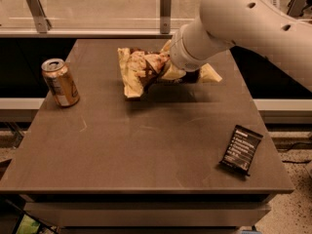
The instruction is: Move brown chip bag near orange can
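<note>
The brown chip bag (136, 69) is crumpled, with pale yellow ends and a dark middle, at the back centre of the table. My gripper (168, 74) is mostly hidden under the big white arm. It is shut on the bag's middle and holds it slightly above the tabletop, with a shadow beneath. The orange can (60, 82) stands upright near the table's left edge, well to the left of the bag and apart from it.
A small flat black packet (241, 149) with white text lies near the front right of the brown table (146, 145). A glass barrier with metal posts (165, 9) runs behind the table. The white arm reaches in from the upper right.
</note>
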Robot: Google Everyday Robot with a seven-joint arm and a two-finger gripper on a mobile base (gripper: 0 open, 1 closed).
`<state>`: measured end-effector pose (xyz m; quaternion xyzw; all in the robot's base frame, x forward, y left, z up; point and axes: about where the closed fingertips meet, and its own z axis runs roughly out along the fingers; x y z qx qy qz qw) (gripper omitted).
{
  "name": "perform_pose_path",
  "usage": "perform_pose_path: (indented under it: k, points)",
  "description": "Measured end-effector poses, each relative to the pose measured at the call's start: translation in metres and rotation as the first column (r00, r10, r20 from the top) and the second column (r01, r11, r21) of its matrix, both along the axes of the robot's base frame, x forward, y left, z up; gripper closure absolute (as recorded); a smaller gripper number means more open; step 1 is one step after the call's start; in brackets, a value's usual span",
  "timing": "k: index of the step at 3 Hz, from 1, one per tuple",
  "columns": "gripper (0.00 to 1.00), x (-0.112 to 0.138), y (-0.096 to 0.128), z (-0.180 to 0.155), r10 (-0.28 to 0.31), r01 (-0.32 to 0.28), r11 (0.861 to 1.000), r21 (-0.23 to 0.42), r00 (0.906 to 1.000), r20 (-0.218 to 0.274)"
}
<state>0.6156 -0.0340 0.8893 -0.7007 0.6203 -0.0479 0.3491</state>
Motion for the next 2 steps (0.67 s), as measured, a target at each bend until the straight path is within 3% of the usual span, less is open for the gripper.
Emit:
perform_pose_path:
  k: [2]
  points:
    - [1.0,-0.012,0.038,-0.014,-0.012,0.012,1.0,0.029,0.9999,-0.01]
